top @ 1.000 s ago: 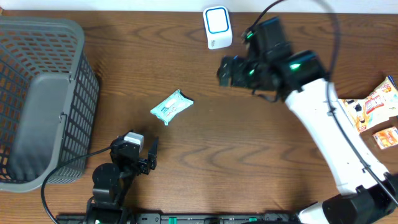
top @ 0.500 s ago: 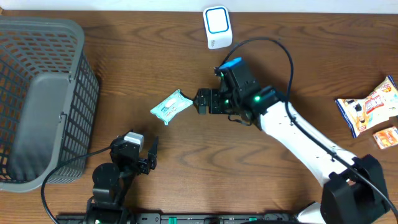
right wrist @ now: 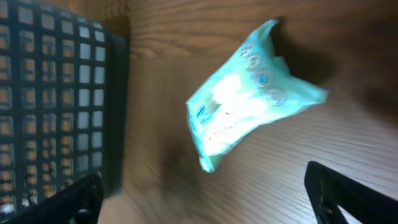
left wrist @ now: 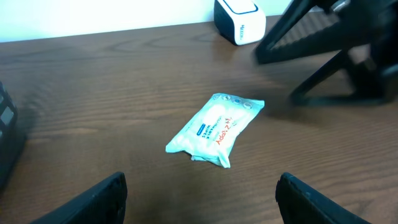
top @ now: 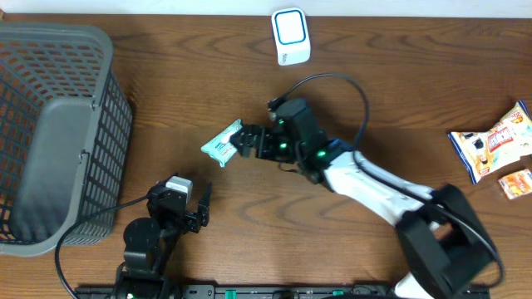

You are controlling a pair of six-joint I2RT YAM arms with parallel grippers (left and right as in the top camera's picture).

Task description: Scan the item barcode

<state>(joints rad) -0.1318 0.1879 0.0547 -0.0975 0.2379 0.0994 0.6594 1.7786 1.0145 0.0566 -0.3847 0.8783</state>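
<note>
Pouch (left wrist: 217, 129), pale teal, white label, orange lettering; both jaws wide apart.

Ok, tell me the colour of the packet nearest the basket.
The packet is pale turquoise with red lettering; clearest in the left wrist view.

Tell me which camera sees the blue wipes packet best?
The left wrist view: the wipes packet lies whole and sharp. Overhead shows it small, by the right gripper; the right wrist view shows it blurred.
</note>
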